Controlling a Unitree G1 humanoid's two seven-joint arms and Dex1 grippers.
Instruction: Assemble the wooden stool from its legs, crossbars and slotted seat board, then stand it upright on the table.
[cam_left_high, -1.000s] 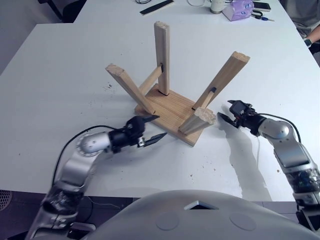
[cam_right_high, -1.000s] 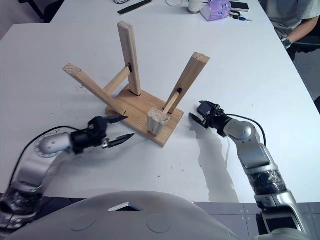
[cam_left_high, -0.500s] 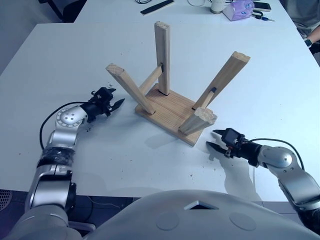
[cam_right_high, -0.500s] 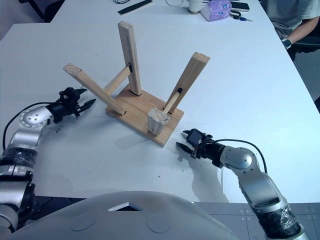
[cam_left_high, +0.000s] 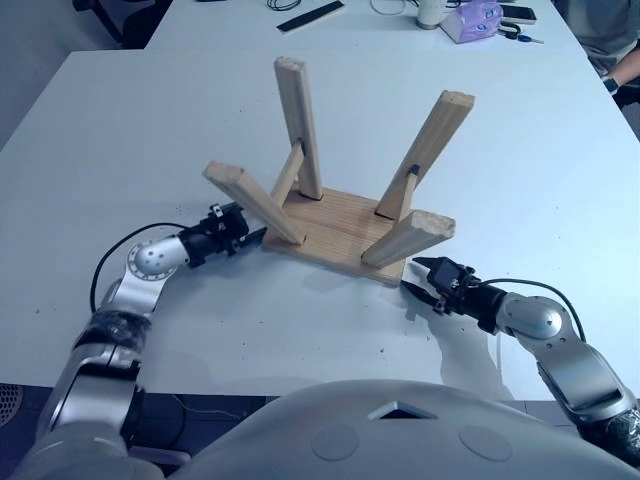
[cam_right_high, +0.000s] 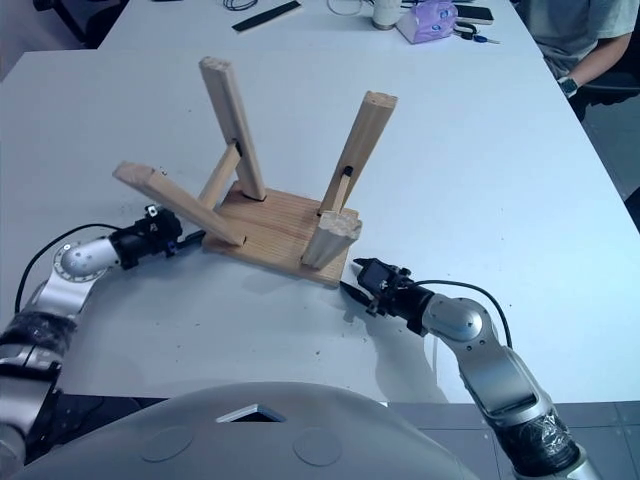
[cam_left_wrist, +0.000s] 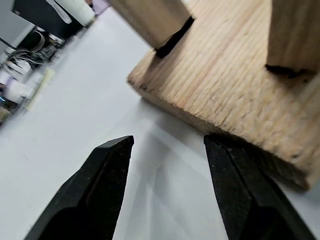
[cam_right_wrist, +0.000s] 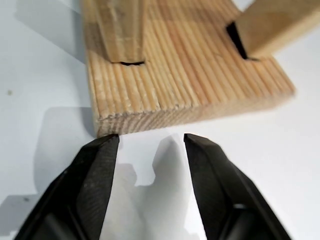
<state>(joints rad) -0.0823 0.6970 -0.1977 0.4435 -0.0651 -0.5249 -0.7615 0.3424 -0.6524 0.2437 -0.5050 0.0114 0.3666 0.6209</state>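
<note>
No text, number or sign can be read anywhere in these views. The purple packet at about 1 o'clock, on the far edge of the table, is too small and far off for any print on it to be made out.

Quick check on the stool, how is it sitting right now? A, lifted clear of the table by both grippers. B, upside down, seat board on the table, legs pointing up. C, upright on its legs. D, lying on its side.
B: the seat board rests on the table with the legs rising from it, while the left gripper and right gripper sit open at its edges.
</note>
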